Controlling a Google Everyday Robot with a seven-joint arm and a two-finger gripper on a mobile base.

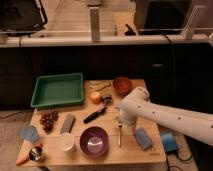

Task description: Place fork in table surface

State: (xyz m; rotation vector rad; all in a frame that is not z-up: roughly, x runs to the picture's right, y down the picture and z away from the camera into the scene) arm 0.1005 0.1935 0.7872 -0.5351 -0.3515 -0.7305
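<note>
Pointing down from the white arm (165, 116), the gripper (121, 121) is hanging with its jaws spread wide and gripping nothing, just above the upper end of the fork (120, 136). That fork is lying flat on the table surface (81, 113), between the purple bowl (94, 141) and a blue sponge (143, 137). A brown bowl (122, 85) is sitting behind the arm, and a green tray (58, 90) is resting at the rear left, grapes (48, 120) lying outside it.

My gripper (121, 123), jaws apart, above table surface (112, 152) | narrow lane below: fork (120, 136) lies there | one side: purple bowl (94, 141) | other side: blue sponge (142, 138)
</note>
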